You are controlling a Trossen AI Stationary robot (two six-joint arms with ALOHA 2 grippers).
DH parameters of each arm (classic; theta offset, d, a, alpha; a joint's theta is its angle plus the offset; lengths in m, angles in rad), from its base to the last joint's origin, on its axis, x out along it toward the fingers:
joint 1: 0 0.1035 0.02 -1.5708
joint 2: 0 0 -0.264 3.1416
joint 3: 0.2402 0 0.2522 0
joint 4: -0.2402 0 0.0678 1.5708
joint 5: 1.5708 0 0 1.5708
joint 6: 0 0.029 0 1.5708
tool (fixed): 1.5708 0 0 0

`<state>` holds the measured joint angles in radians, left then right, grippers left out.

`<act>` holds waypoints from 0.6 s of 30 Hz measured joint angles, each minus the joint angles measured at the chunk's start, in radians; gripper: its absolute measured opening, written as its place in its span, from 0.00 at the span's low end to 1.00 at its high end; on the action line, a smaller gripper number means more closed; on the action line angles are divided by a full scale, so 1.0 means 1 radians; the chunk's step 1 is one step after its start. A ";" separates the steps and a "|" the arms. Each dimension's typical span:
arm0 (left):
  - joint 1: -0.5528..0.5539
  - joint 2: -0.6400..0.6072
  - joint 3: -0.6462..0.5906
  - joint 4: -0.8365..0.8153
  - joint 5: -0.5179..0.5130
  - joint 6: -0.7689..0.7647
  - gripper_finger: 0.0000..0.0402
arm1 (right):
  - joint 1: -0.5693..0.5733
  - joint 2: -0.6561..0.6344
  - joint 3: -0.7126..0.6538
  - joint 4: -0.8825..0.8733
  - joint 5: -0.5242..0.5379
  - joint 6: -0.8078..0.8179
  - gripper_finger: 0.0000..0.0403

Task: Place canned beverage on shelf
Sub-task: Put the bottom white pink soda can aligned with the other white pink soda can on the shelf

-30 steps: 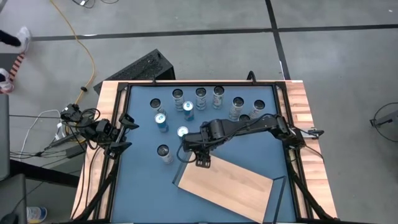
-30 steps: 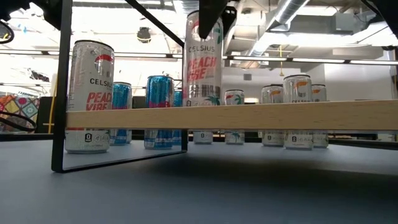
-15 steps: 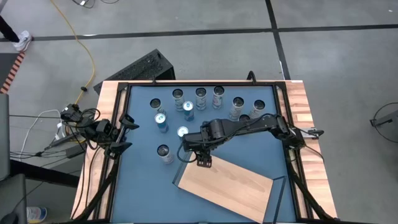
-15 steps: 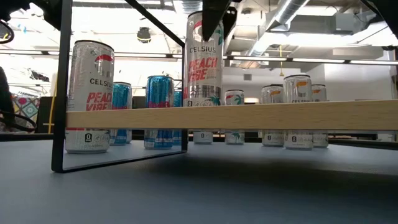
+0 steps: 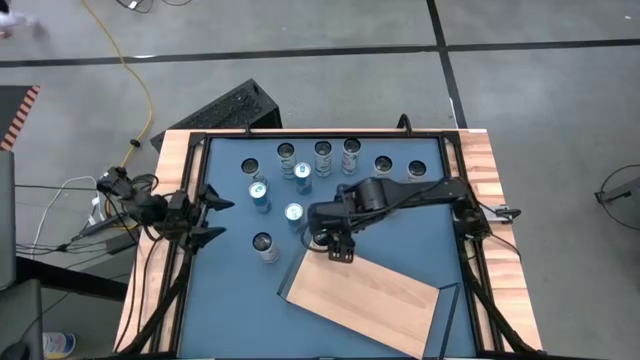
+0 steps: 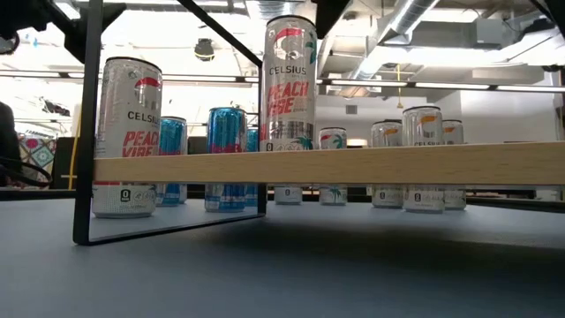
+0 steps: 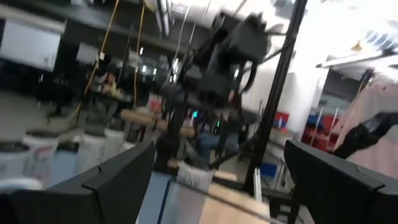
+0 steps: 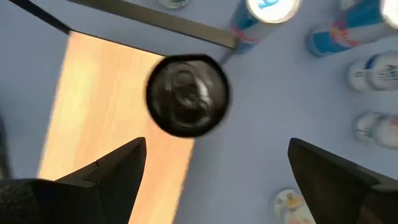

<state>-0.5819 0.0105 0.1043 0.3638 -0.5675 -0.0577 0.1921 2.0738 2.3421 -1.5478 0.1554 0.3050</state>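
A tall silver "Peach Vibe" can (image 6: pixel 290 84) stands upright on its base at the far-left corner of the shelf, a light-wood board (image 5: pixel 365 295) with a dark edge (image 6: pixel 353 163). In the right wrist view the can's top (image 8: pixel 186 94) lies straight below the camera, on the board (image 8: pixel 93 93). My right gripper (image 5: pixel 338 245) is open above the can and hides most of it in the high view; its fingers (image 8: pixel 112 171) stand wide of the can, touching nothing. My left gripper (image 5: pixel 208 216) is open and empty at the table's left edge.
Several more cans stand on the blue table beyond the board: a row along the far side (image 5: pixel 322 150), blue ones (image 5: pixel 259 195) at the left, one silver can (image 5: pixel 265 247) near the board's left corner. A dark frame (image 5: pixel 300 135) rims the table.
My right gripper has let go of the can's top and gone up almost out of the low view, shifting a little toward the table's right edge. The can stays upright on the shelf where it was.
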 joint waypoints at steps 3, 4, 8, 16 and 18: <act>0.000 0.038 0.084 -0.154 -0.033 -0.060 0.87 | 0.000 -0.014 0.000 0.002 0.030 -0.001 0.94; 0.000 0.063 0.113 -0.192 -0.036 -0.071 0.87 | 0.000 -0.021 -0.001 -0.001 0.035 -0.001 0.94; 0.000 0.204 0.220 -0.306 -0.050 -0.104 0.87 | 0.002 -0.038 0.002 0.005 0.057 -0.006 0.94; 0.000 0.610 0.487 -0.627 -0.154 -0.188 0.87 | 0.004 -0.041 0.000 0.012 0.058 -0.023 0.94; 0.000 0.697 0.551 -0.699 -0.162 -0.199 0.87 | 0.004 -0.041 0.000 0.012 0.059 -0.026 0.94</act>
<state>-0.5816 0.7079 0.6556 -0.3354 -0.7295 -0.2566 0.1959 2.0331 2.3417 -1.5360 0.2145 0.2790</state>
